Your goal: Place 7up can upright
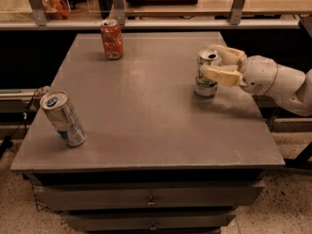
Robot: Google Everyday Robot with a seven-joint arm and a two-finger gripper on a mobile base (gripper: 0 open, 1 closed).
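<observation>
The 7up can (205, 86), silver with green print and a silver top, stands upright on the right side of the grey table (146, 116), its base on or just at the tabletop. My gripper (209, 62) reaches in from the right and is opening around the can. One cream finger (219, 75) crosses the can's front and the other (228, 52) sits behind its top. The white arm extends off to the right edge.
An orange-red can (112, 39) stands upright at the table's back left. A silver can with a blue-and-white label (63, 119) stands tilted near the front left edge. Drawers sit under the table, and a shelf rail runs behind it.
</observation>
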